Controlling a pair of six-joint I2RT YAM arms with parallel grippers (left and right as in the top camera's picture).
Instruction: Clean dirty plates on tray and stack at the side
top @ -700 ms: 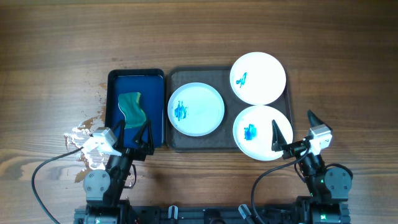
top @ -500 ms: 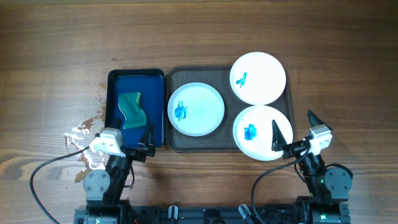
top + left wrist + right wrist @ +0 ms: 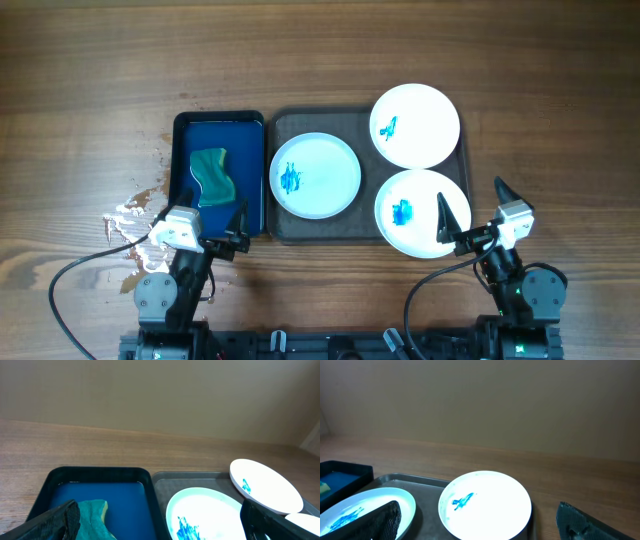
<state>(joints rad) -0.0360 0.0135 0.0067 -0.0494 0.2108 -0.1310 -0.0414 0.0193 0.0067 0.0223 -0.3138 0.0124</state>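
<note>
**Overhead view.** The tray (image 3: 300, 122) carries all three plates, and each shows a blue smear. The left plate (image 3: 315, 175) lies fully inside the tray. The far-right plate (image 3: 415, 124) overhangs the tray's far right corner. The near-right plate (image 3: 422, 213) overhangs its near right edge. The sponge (image 3: 212, 175) lies in the blue tray (image 3: 218, 128), which abuts the tray's left side. The left gripper (image 3: 225, 225) hangs by the tray's near left corner. The right gripper (image 3: 469, 190) hangs at its near right corner. Both have their jaws spread wide and hold nothing.

**Left wrist view.** The far-right plate sits tilted, apparently propped on the tray rim. Hazard: wiping pressure could rock it or slide it off the tray.

**Right wrist view.** The fingers (image 3: 382, 520) frame the far-right plate. Hazard: a descent onto its overhanging edge may flip the plate.
</note>
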